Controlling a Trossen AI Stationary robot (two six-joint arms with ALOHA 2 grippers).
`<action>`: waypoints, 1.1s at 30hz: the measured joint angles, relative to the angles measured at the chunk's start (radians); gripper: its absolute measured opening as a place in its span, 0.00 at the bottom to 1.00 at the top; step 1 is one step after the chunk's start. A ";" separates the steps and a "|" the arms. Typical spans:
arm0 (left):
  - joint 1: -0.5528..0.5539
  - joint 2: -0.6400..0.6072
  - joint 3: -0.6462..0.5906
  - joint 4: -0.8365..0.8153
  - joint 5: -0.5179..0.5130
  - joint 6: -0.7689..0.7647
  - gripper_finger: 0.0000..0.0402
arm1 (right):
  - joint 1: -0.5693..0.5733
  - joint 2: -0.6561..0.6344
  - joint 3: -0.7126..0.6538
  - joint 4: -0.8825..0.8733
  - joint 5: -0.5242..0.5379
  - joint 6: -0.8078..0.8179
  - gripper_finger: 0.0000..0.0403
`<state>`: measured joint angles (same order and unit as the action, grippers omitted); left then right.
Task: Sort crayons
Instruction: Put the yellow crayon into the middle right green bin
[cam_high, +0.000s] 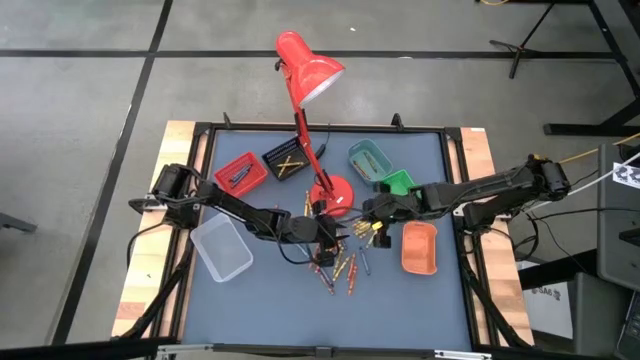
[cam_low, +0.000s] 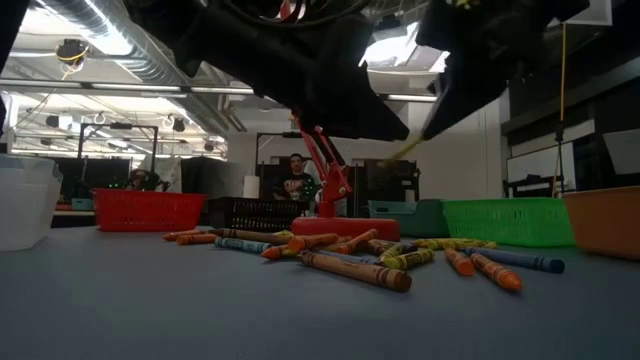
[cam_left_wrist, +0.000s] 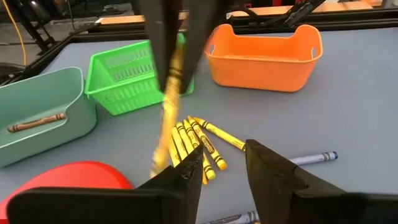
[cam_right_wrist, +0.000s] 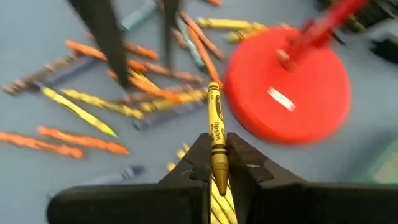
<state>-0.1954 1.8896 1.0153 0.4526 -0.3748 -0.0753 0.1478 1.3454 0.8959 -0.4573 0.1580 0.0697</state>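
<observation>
The right gripper (cam_right_wrist: 216, 163) is hanging above the bench (cam_high: 420, 300), its jaws clenched on a yellow crayon (cam_right_wrist: 216, 134) that is sticking out forward between them, beside the red lamp base (cam_right_wrist: 287, 93). The left gripper (cam_left_wrist: 221, 163) is hovering close by, jaws released and holding nothing, a clear gap showing between the two fingers (cam_left_wrist: 273, 174). Just ahead of the left jaws a small group of yellow crayons (cam_left_wrist: 198, 142) is lying side by side on the bench, with a blue-grey crayon (cam_left_wrist: 314, 158) near them. Beyond them are standing a green basket (cam_left_wrist: 127, 74), an orange tray (cam_left_wrist: 261, 53) and a teal tray (cam_left_wrist: 40, 112) holding a brown crayon (cam_left_wrist: 36, 122). More orange crayons (cam_right_wrist: 74, 138) are lying scattered below the right jaws.
</observation>
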 joint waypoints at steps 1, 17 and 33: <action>0.000 0.000 0.000 -0.003 0.000 0.000 0.26 | 0.000 -0.015 0.000 -0.031 0.024 0.000 0.06; 0.000 0.000 0.000 -0.019 0.000 0.000 0.26 | 0.000 -0.111 0.000 -0.595 0.433 0.226 0.07; 0.001 0.000 0.000 -0.019 -0.001 0.000 0.26 | 0.002 -0.111 0.000 -0.616 0.433 0.240 0.23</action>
<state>-0.1949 1.8896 1.0153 0.4339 -0.3756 -0.0757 0.1501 1.2339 0.8959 -1.0735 0.5915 0.3099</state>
